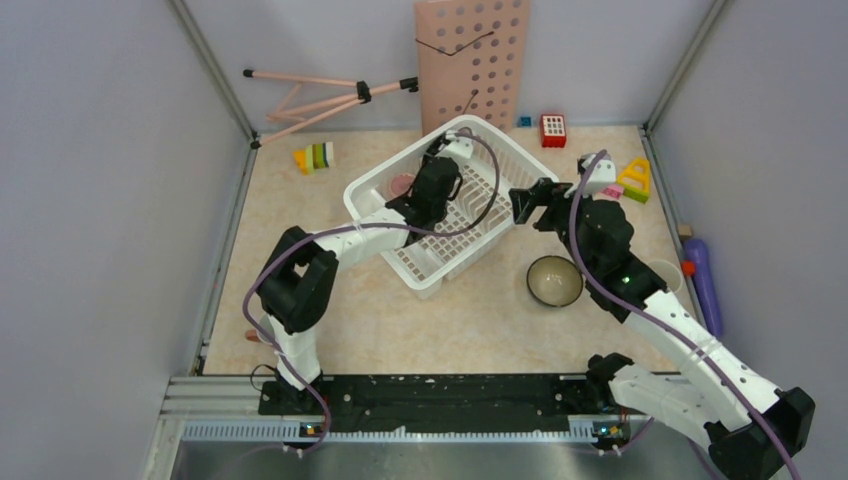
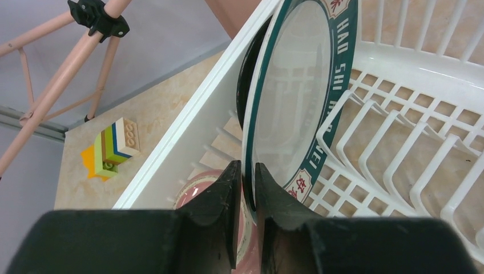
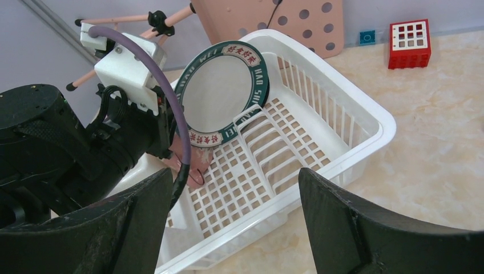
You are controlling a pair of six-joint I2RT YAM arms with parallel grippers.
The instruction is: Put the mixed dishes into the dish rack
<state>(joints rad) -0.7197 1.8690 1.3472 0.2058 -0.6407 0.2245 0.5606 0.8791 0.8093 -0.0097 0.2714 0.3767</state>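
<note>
The teal-rimmed large plate (image 2: 291, 97) stands on edge in the white dish rack (image 2: 188, 114), leaning on its far-left wall beside the upright dividers (image 2: 365, 148). My left gripper (image 2: 246, 166) is shut on the plate's lower rim, one finger on each face. A pink cup (image 2: 197, 191) lies in the rack just under that gripper. My right gripper (image 3: 235, 174) hangs open and empty over the rack's right wall (image 3: 365, 108), facing the plate (image 3: 220, 91). The bowl (image 1: 554, 281), olive inside, sits on the table right of the rack (image 1: 520, 175). A pale mug (image 1: 665, 272) shows beside the right arm.
Toy blocks lie at the back: a striped one (image 1: 316, 156), a red one (image 1: 553, 129) and a yellow one (image 1: 635, 178). A pink perforated board (image 1: 472, 60) and a pink tripod (image 1: 320, 98) lean on the back wall. A purple cylinder (image 1: 703, 280) lies at the right edge.
</note>
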